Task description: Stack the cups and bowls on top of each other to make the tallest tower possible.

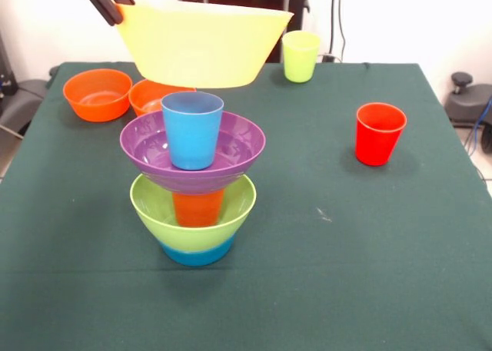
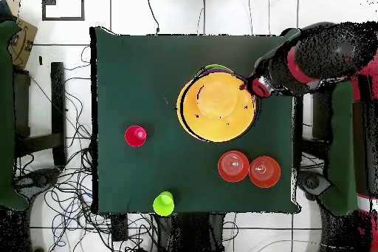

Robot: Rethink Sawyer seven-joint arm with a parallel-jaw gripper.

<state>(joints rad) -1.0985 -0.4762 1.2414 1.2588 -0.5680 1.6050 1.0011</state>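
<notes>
The tower stands on the table in the front view: a small blue bowl [image 1: 197, 253] lowest, then the lime green bowl [image 1: 192, 205], an orange cup [image 1: 197, 208], the purple bowl [image 1: 192, 153] and a light blue cup [image 1: 192, 128] in it. My gripper [image 1: 114, 4] is shut on the rim of the large yellow bowl [image 1: 201, 44] and holds it in the air above the tower. In the overhead view the yellow bowl [image 2: 216, 106] hides the tower, with the gripper [image 2: 252, 85] at its right rim.
Two small orange bowls [image 1: 98, 94] [image 1: 151, 96] sit at the back left. A yellow-green cup [image 1: 300, 56] stands at the back and a red cup [image 1: 379, 133] at the right. The green cloth [image 1: 369, 251] covers the table.
</notes>
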